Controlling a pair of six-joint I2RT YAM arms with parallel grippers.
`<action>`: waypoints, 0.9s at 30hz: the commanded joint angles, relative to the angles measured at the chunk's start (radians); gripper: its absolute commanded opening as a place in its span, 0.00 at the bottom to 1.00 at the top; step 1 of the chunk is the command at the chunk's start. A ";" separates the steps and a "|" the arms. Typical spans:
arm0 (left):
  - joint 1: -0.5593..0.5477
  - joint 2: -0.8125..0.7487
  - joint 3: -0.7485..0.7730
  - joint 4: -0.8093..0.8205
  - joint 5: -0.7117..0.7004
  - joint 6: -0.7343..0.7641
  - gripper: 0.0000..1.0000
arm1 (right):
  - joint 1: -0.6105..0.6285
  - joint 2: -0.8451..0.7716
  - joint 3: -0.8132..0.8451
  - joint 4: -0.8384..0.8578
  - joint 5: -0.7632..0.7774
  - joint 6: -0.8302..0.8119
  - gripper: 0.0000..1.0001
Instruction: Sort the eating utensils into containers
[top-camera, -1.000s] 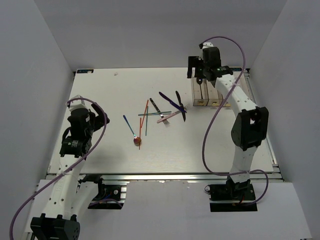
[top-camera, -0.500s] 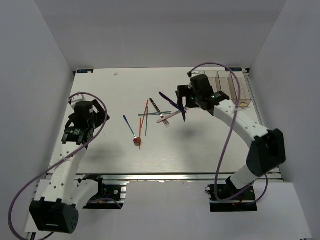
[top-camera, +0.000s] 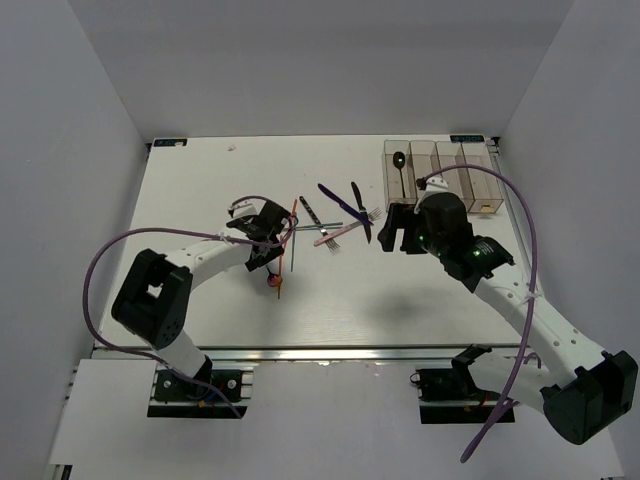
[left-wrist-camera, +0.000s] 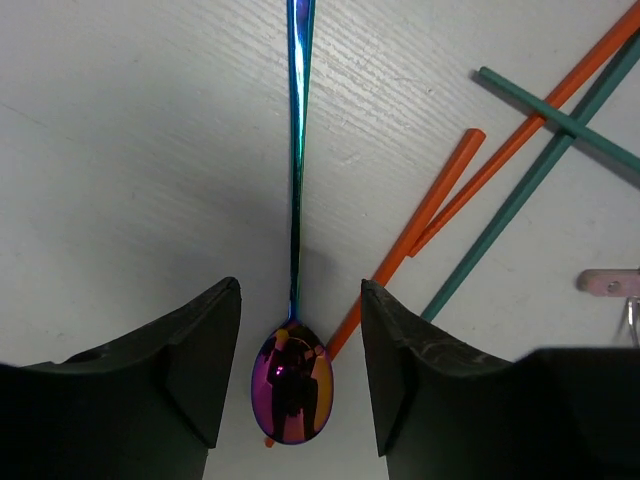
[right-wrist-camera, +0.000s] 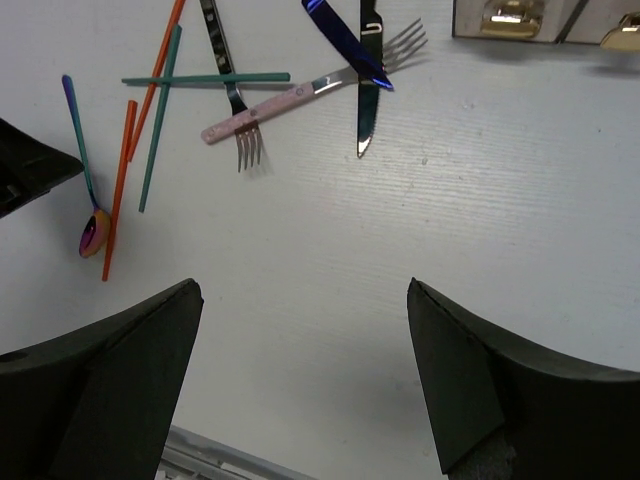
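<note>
Left fingers (left-wrist-camera: 195, 370) astride blue-handled spoon (left-wrist-camera: 293, 385)

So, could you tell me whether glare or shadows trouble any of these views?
Left wrist view: the spoon mirrors its surroundings. Top view: a soft shadow falls on the table. Right wrist view: even light, pink-handled fork crisp.

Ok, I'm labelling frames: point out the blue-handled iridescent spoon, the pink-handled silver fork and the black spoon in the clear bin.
Blue-handled iridescent spoon (left-wrist-camera: 293, 385): left wrist view, its bowl.
Pink-handled silver fork (right-wrist-camera: 258, 113): right wrist view, mid-handle.
Black spoon (top-camera: 399, 159): top external view, its bowl.
</note>
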 joint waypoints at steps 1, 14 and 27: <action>0.008 0.031 0.024 0.035 0.038 0.000 0.61 | 0.004 -0.023 -0.026 0.060 -0.034 -0.010 0.88; 0.049 0.094 -0.028 0.094 0.099 0.013 0.42 | 0.004 -0.023 -0.052 0.086 -0.050 -0.016 0.88; 0.049 0.128 -0.045 0.036 0.116 0.040 0.07 | 0.004 -0.063 -0.087 0.130 -0.056 -0.014 0.88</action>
